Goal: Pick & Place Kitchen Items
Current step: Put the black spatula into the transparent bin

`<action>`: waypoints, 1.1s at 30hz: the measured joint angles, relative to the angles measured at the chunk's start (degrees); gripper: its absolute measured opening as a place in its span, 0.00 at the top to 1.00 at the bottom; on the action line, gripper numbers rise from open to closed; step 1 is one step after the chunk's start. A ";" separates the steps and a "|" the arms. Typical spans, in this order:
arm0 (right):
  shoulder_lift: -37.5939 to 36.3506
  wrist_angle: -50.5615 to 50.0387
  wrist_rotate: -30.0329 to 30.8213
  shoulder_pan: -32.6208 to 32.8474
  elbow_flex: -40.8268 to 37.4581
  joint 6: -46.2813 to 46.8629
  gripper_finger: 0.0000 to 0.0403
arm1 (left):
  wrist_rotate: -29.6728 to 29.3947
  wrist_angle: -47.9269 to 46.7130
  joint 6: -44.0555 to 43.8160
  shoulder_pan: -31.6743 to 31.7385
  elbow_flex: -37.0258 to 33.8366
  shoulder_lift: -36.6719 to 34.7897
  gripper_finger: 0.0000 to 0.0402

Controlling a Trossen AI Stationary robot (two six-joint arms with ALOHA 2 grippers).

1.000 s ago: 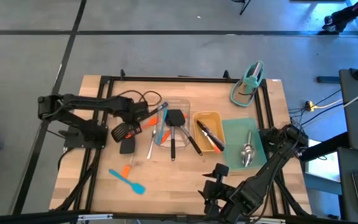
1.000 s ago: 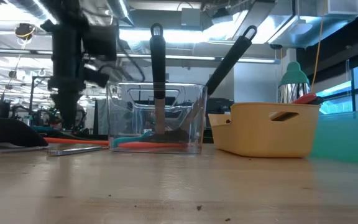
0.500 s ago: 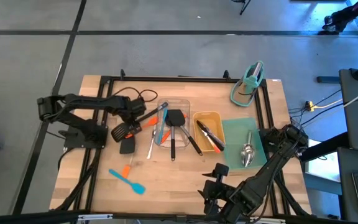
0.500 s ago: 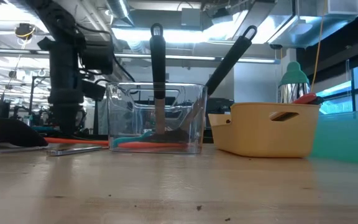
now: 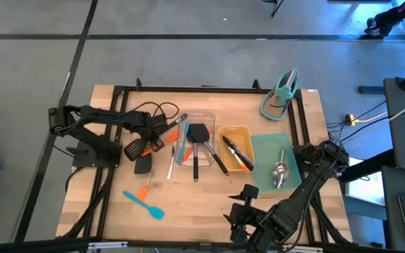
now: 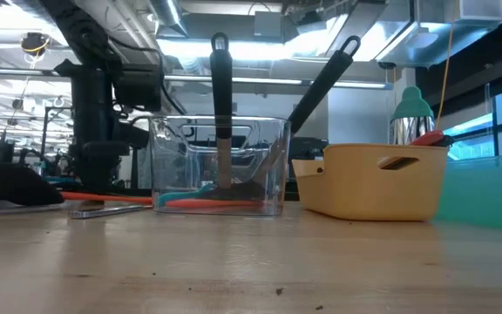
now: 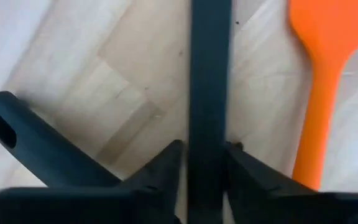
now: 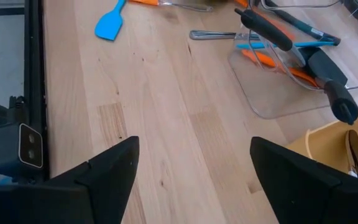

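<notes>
black turner handle (image 7: 209,93) lies between the left gripper (image 7: 205,165) fingers.

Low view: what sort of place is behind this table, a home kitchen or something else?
Probably a lab or workshop, not a kitchen. Exposed ceiling ducts and strip lights run overhead, equipment racks fill the background, and the wooden table stands on a grey concrete floor.

The black handle (image 7: 209,93) runs past the frame's edge.
</notes>
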 joint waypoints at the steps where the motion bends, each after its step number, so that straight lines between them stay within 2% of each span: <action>1: 0.00 0.00 0.00 0.00 0.00 0.00 0.23 | -0.99 -0.18 -0.55 -0.44 0.00 -0.21 0.81; 2: 0.00 -0.02 0.00 0.00 0.00 0.00 0.23 | -1.74 -0.61 -1.04 -0.79 -0.05 -0.66 0.84; 8: 0.00 -0.14 0.00 0.00 0.00 -0.02 0.23 | -3.71 -1.29 -5.98 -2.78 1.68 -5.68 0.84; 15: 0.00 -0.12 -0.01 0.00 -0.02 -0.02 0.23 | -5.22 -0.92 -7.68 -5.11 5.10 -12.65 0.84; 20: 0.00 0.57 -0.01 -0.02 -0.02 -0.04 0.23 | -8.45 -0.94 -7.99 -7.80 7.33 -18.30 0.84; 28: 0.00 7.07 1.38 -1.00 -0.02 -0.39 0.23 | -16.28 -1.09 -9.85 -14.10 9.54 -24.92 0.84; 33: 0.00 10.09 1.44 -2.17 -0.02 -1.03 0.23 | -26.12 -0.95 -10.38 -20.71 11.09 -25.81 0.84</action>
